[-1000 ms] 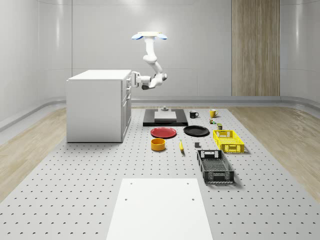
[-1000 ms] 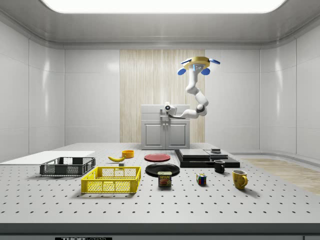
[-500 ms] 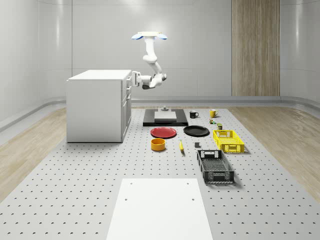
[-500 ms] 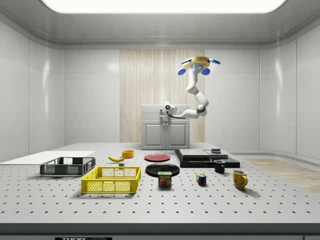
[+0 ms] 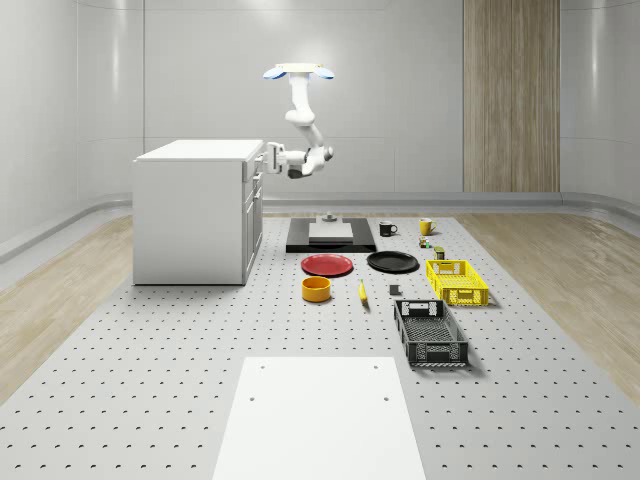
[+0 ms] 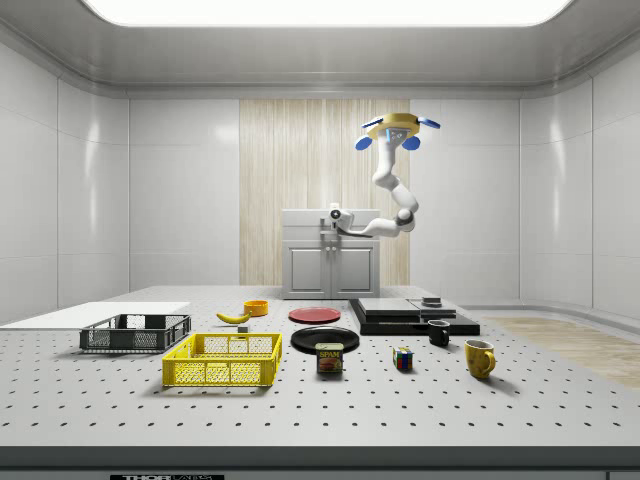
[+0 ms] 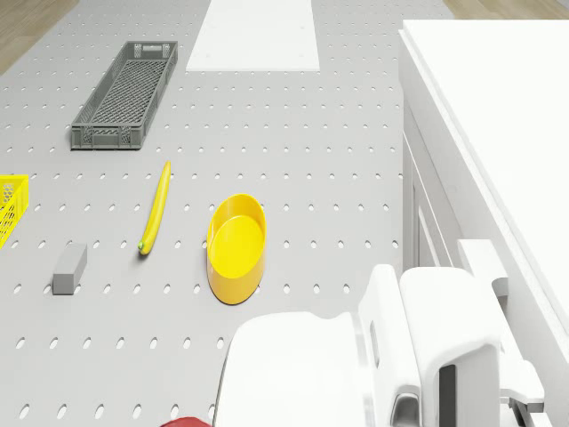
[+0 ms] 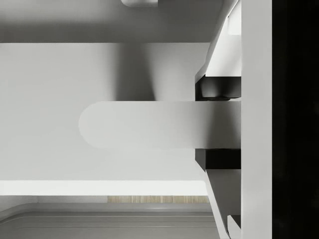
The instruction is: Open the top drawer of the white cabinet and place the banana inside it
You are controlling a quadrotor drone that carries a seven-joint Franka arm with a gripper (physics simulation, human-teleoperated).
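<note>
Gripper (image 8: 218,125): we see its fingers pinching the drawer handle (image 8: 144,125) of the white cabinet (image 5: 192,210), drone (image 5: 299,72) hovering beside.

I'm working in a simulated lab test bay: grey perforated bench floor (image 5: 150,400) like an optical breadboard, plain white wall panels (image 5: 200,70), one wood-slat panel (image 5: 510,95), a bright ceiling light strip (image 6: 325,10), loose test objects set out across the bench.

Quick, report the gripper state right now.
Gripper: shut on the top drawer handle of the white cabinet, with the drone hovering beside the cabinet's front. The banana lies on the table.
</note>
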